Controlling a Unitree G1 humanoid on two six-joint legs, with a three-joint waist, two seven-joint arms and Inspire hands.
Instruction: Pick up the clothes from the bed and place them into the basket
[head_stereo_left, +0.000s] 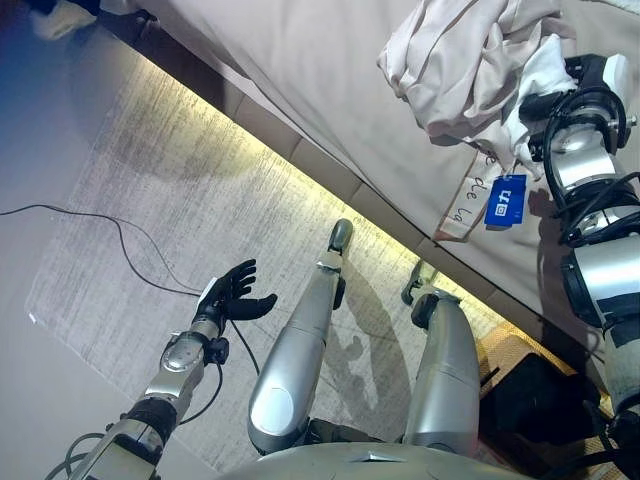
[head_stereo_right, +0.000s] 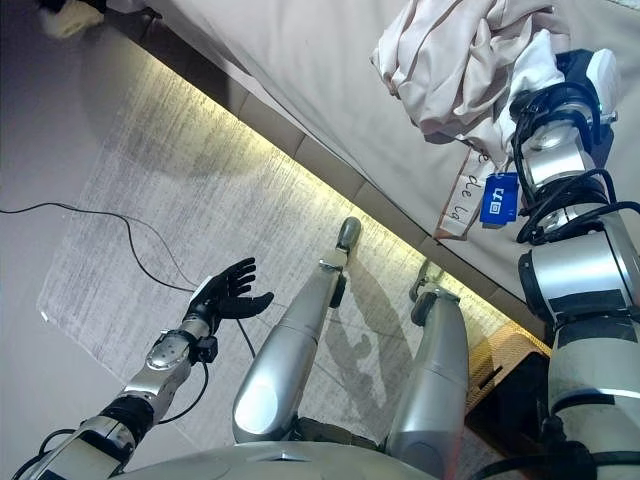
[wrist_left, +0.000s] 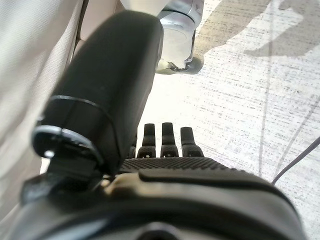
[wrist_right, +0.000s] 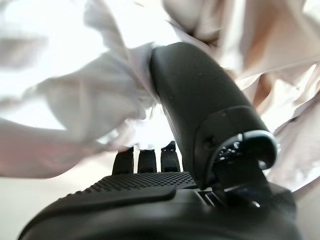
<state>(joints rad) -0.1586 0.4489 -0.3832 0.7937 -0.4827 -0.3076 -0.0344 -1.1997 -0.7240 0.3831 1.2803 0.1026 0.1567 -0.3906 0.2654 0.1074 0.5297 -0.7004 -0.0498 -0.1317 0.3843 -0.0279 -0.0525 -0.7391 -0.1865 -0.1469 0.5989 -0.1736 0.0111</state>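
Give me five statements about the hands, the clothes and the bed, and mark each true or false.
1. The clothes lie bunched on the bed. True.
2. The left hand holds a garment. False: it is empty, fingers spread, over the floor.
3. The right hand is in among the clothes. True.
4. A blue tag hangs near the right arm. True.
5. The clothes lie on the floor. False: they are on the bed.

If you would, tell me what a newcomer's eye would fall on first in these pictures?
First, the crumpled heap of pale clothes on the beige bed, with the right hand pushed into the cloth and a blue tag dangling below. Next, the left hand, fingers spread, held empty above the grey carpet.
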